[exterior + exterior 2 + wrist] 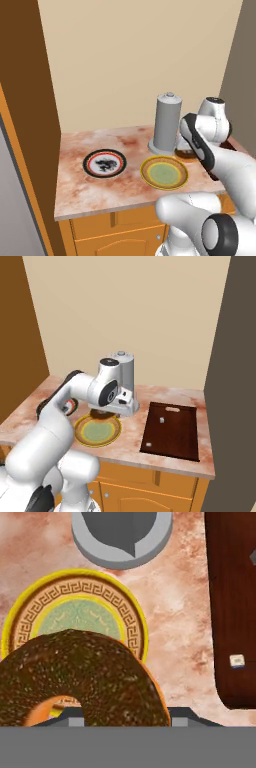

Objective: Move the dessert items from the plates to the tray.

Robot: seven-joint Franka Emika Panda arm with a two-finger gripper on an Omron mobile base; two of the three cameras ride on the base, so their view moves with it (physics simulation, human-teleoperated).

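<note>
Donut [80, 679] up close in hand view, chocolate-brown, speckled, hanging above yellow-rimmed plate [135, 619] with green centre. Fingertips show on either side of donut's ring, one in its hole, gripping it. Gripper [106, 412] low over counter [80, 190], just beside tall grey cylinder [166, 124]. Black-rimmed plate [104, 163] sits apart to left, bare. Dark brown tray [172, 428] lies right of yellow-rimmed plate; small pale lump [162, 419] on it, another pale speck [148, 444] near front corner.
</note>
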